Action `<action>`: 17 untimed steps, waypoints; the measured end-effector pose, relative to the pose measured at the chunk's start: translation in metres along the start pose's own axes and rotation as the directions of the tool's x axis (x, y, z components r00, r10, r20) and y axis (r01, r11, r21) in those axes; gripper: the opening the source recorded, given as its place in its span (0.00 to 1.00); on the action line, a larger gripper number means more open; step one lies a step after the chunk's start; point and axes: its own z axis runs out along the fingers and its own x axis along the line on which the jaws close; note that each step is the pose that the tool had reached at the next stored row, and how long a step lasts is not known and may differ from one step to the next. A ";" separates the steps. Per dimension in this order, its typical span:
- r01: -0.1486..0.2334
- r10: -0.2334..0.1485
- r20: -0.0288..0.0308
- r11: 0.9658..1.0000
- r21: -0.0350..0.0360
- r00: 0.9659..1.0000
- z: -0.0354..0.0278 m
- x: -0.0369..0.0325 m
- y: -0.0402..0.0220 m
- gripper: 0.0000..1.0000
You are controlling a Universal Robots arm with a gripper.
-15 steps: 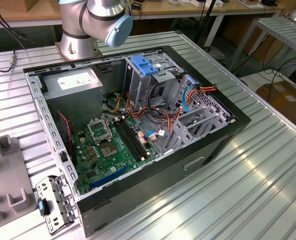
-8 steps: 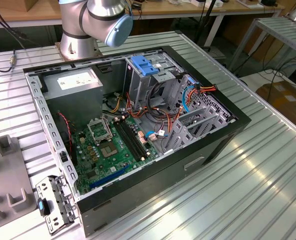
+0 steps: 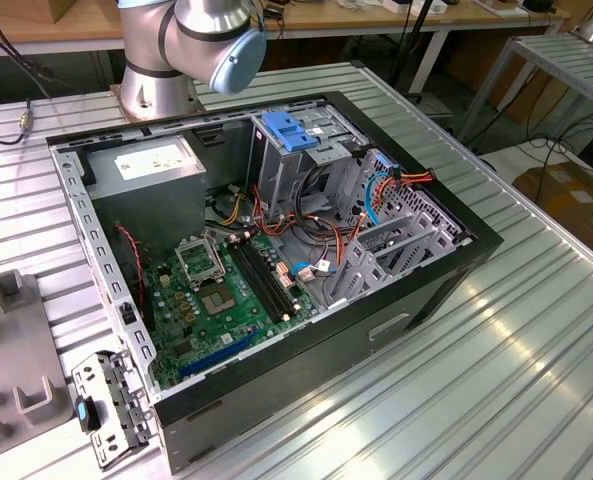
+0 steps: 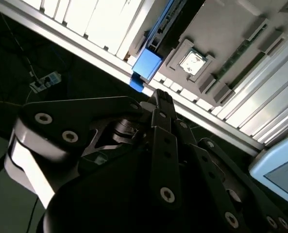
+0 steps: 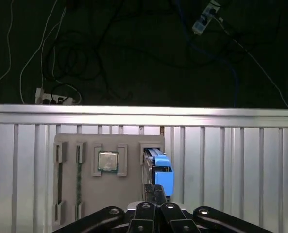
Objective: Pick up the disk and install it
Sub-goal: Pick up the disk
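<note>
**A:** Where's the disk (image 5: 162, 174)?

**B:** It is on its edge in a slot of the grey holder tray (image 5: 110, 199), blue side rail facing up. The tray lies on the ribbed metal bench (image 5: 231, 170), close to the bench's edge. Both wrist views show it.

**A:** And the tool (image 5: 156, 190)?

**B:** The fingers are pressed together with nothing between them. The tips point at the near end of the disk, from well above it. They don't touch it.

**A:** Anything else in that tray?

**B:** A square processor chip (image 5: 108, 161) with a shiny lid sits in its own recess, next to the disk's slot. Further over there's a thin green strip (image 5: 78, 177) in a long groove, possibly a memory stick.

**A:** Is there any writing?

**B:** The exterior view shows a white sticker (image 3: 146, 158) on the grey power-supply box (image 3: 191, 172). Its print is too small to read.

**A:** What's in the computer case (image 3: 431, 300)?

**B:** The case lies open on the bench. The power-supply box is in its far corner, and the green motherboard (image 3: 211, 295) covers part of the floor of the case. Orange and red cables (image 3: 306, 225) run across the middle. A ridged blue latch piece (image 3: 291, 132) tops the drive bay at the back, and a grey metal cage (image 3: 386, 245) stands towards the exterior view's right. The arm's base (image 3: 156, 85) stands behind the case.
</note>
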 end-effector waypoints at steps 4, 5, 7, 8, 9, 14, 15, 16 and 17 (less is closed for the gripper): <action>0.076 -0.076 -0.004 0.997 0.000 0.997 0.0006 0.0000 -0.0001 0.11; 0.086 -0.086 -0.006 0.996 0.005 0.996 0.0015 -0.0003 0.0000 0.11; 0.088 -0.088 -0.007 0.996 0.012 0.996 0.0035 -0.0003 -0.0003 0.11; 0.087 -0.086 -0.007 0.996 0.015 0.996 0.0040 -0.0003 -0.0004 0.11; 0.078 -0.078 -0.007 0.997 0.017 0.997 0.0043 -0.0003 -0.0004 0.11; -0.027 0.027 -0.003 0.999 0.018 1.000 0.0094 -0.0004 -0.0019 0.11; -0.030 0.030 -0.003 0.999 0.019 1.000 0.0102 -0.0006 -0.0029 0.11; -0.036 0.036 -0.003 0.999 0.019 0.999 0.0124 -0.0016 -0.0054 0.11; -0.036 0.036 -0.002 0.999 0.019 0.999 0.0139 -0.0032 -0.0064 0.11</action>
